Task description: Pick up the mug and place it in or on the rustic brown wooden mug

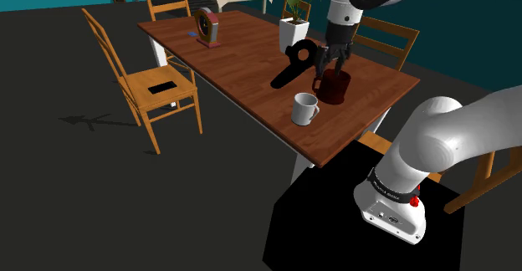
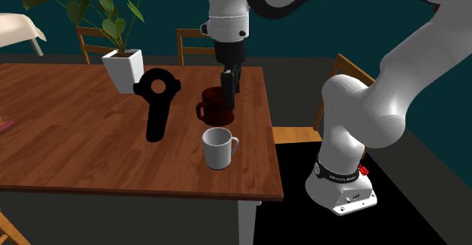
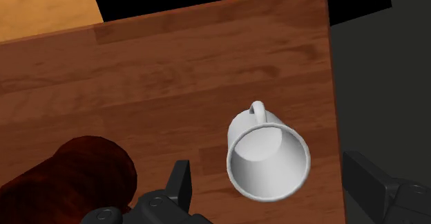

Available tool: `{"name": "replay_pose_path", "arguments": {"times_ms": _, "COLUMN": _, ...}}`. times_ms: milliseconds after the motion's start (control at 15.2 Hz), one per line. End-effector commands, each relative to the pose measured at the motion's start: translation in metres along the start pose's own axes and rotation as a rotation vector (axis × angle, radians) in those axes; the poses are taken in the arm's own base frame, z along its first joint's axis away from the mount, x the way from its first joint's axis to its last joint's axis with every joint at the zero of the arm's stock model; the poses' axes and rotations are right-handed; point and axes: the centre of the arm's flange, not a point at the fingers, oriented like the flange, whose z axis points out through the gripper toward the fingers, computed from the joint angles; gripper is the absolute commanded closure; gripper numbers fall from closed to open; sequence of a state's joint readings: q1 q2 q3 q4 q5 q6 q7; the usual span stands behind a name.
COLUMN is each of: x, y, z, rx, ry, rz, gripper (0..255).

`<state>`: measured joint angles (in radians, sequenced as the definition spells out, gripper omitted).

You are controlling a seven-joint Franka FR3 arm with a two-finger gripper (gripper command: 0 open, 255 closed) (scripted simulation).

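Observation:
A white mug (image 1: 304, 108) (image 2: 218, 147) stands upright on the wooden table (image 1: 243, 69), near its edge. Right behind it stands a dark reddish-brown mug (image 1: 335, 87) (image 2: 217, 107). My black gripper (image 1: 330, 60) (image 2: 228, 81) hangs open just above the brown mug, touching neither mug. In the wrist view the white mug (image 3: 266, 157) lies in line with the wide gap between the fingers (image 3: 181, 181), its handle pointing away from them. The brown mug (image 3: 76, 174) is off beside one finger. Nothing is held.
A black handled object (image 1: 293, 64) (image 2: 157, 107) lies next to the brown mug. A plant in a white pot (image 1: 294, 27) (image 2: 123, 66) stands behind it, and a small clock (image 1: 207, 27) sits at the far end. Wooden chairs (image 1: 155, 89) surround the table.

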<state>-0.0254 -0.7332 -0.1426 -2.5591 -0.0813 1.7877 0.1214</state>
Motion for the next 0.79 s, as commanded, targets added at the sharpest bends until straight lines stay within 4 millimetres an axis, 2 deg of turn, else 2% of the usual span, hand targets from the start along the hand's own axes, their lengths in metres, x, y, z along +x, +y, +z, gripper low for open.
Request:
{"name": "replay_pose_path", "arguments": {"times_ms": 0, "x": 0.012, "y": 0.006, "z": 0.022, "rx": 0.013, "ry": 0.011, "rz": 0.002, "gripper": 0}}
{"name": "replay_pose_path", "arguments": {"times_ms": 462, "x": 0.048, "y": 0.029, "z": 0.104, "rx": 0.057, "ry": 0.037, "rz": 0.009, "gripper": 0}}
{"name": "replay_pose_path", "arguments": {"times_ms": 726, "x": 0.048, "y": 0.027, "z": 0.125, "rx": 0.057, "ry": 0.037, "rz": 0.009, "gripper": 0}}
